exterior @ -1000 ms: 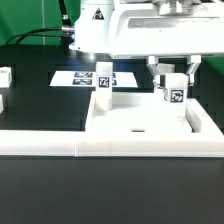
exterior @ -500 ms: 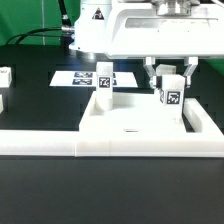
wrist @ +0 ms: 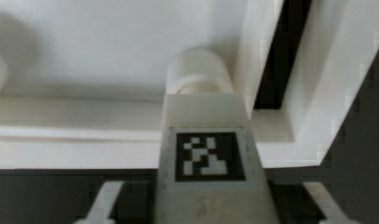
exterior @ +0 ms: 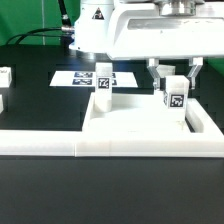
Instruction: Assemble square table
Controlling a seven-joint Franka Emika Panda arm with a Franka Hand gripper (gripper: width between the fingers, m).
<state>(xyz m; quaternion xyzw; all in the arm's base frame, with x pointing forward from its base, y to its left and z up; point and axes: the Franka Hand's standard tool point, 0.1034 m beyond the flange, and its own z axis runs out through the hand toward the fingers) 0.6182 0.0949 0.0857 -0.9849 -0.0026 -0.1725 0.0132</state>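
Exterior view: the gripper (exterior: pixel 176 85), fingers closed, grips the leg (exterior: pixel 175 100) standing upright on the square tabletop (exterior: pixel 135 126).

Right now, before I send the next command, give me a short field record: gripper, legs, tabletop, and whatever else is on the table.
gripper: fingers on either side of the right leg, closed on it
right leg: upright on the tabletop, tag facing the exterior camera
left leg: upright on the tabletop, clear of the gripper
tabletop: lying flat, against the L-shaped rail
L-shaped rail: in front of the tabletop
marker board: flat, behind the tabletop
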